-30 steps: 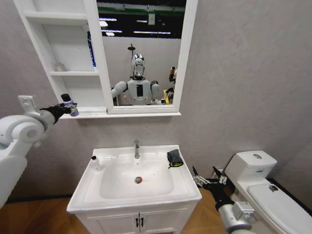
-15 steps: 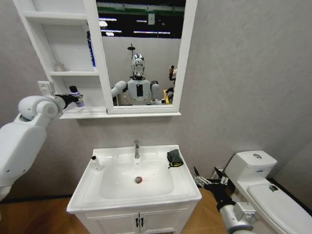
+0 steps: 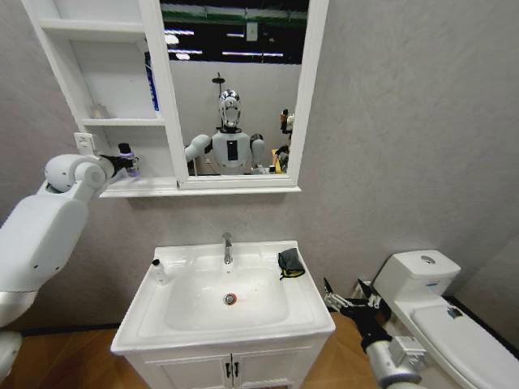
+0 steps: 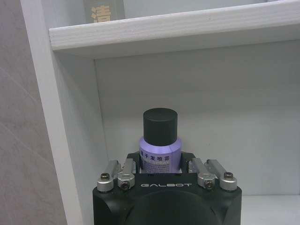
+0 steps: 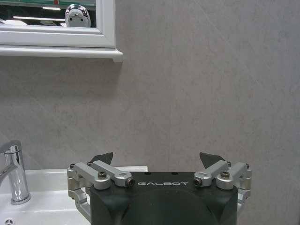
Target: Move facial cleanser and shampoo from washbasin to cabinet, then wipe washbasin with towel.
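One bottle down, so to speak: the left gripper (image 4: 159,176) has its jaws pinching a purple bottle (image 4: 160,149) upright inside the cabinet (image 3: 113,122)'s lowest bay, probably to stand it there. Its label's Chinese names a hair spray; "GALBOT" sits behind the jaws. A white bottle (image 3: 159,271) waits on the washbasin (image 3: 146,312), towel (image 3: 289,262) too. The right gripper (image 5: 157,161) idles, jaws spread.

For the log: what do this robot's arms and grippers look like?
Both arms have smooth, rounded white shells. The left gripper and right gripper share a black housing marked GALBOT, silver metal finger linkages with screws, and dark fingertips. No loose cables are visible.
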`<state>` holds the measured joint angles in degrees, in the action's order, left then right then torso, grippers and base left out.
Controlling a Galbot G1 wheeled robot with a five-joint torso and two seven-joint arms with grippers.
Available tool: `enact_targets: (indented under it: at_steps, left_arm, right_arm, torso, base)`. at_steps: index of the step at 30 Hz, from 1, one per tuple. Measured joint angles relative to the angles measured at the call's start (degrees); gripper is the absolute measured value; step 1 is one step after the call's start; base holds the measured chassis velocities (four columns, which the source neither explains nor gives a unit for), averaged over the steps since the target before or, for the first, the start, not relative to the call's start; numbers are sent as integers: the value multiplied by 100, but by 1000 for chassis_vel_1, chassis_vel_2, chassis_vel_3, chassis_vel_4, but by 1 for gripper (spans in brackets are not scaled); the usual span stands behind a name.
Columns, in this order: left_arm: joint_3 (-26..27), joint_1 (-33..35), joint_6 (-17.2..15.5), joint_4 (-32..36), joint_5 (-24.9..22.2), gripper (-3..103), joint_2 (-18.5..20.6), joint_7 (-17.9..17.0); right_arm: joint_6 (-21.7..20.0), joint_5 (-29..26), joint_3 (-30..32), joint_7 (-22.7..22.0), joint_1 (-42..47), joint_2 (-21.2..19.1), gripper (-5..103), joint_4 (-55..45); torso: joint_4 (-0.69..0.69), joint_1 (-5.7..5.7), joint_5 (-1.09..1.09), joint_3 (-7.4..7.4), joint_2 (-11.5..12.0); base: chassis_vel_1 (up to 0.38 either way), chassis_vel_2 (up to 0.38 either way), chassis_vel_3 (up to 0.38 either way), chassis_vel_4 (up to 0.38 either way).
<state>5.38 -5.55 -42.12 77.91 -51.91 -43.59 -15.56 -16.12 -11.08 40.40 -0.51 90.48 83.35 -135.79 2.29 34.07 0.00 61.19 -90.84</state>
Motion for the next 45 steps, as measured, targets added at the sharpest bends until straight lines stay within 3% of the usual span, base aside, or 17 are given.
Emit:
enact_targets:
  at_steps: [1,12,14,16,18,21,32,36,38,39,42,43,45]
  left_arm:
    - [-5,6,0,2,0,39,1,0]
    - [-9,86,-6,131,-34,60,11,-24]
    - [-8,94,-6,139,-34,66,7,-32]
    - [9,126,-6,171,-35,82,-9,-55]
    - [24,150,-6,195,-36,82,-13,-75]
    - [133,289,-6,345,-97,97,-13,-149]
    - [813,1161,-6,1187,-484,100,196,-486]
    - [1302,1684,16,1805,-629,100,318,-702]
    - [1724,2340,137,2605,-789,100,446,-992]
    - [1724,2340,137,2605,-789,100,446,-992]
    - [2254,3758,352,3739,-725,100,446,-1453]
    - [2254,3758,352,3739,-725,100,446,-1453]
    - [2548,4682,457,4222,-422,100,165,-1632]
  right_arm:
    - [2,0,0,-2,-10,-2,100,10]
    - [3,0,-3,-14,-42,3,100,28]
    - [3,0,0,-16,-39,6,100,22]
    - [3,0,3,-18,-21,14,100,11]
    - [3,0,3,-18,-13,17,100,7]
    - [3,1,4,-22,0,19,100,-27]
    - [-16,19,-23,-36,-10,12,100,-68]
    - [-21,31,-33,-39,-2,24,100,-85]
    - [-24,37,-39,-42,7,29,100,-112]
    - [-24,37,-39,-42,7,29,100,-112]
    - [-29,69,-73,-45,7,52,100,-123]
    - [-29,69,-73,-45,7,52,100,-123]
    - [-30,101,-104,-46,13,71,100,-137]
  torso:
    - [0,0,0,0,0]
    - [0,0,0,0,0]
    - [0,0,0,0,0]
    - [1,0,0,0,0]
    - [1,0,0,0,0]
    - [2,0,0,0,0]
    - [0,0,-1,0,0]
    - [1,0,0,0,0]
    - [0,0,0,0,0]
    - [0,0,0,0,0]
    - [-1,-1,-2,-1,0]
    - [-1,-1,-2,-1,0]
    - [0,-1,1,-1,0]
  base:
    - [0,0,0,0]
    - [0,0,0,0]
    - [0,0,0,0]
    - [0,0,0,0]
    - [0,0,0,0]
    - [0,0,0,0]
    - [0,0,0,0]
    - [0,0,0,0]
    - [0,0,0,0]
    - [0,0,0,0]
    - [0,0,0,0]
    - [0,0,0,0]
    - [0,0,0,0]
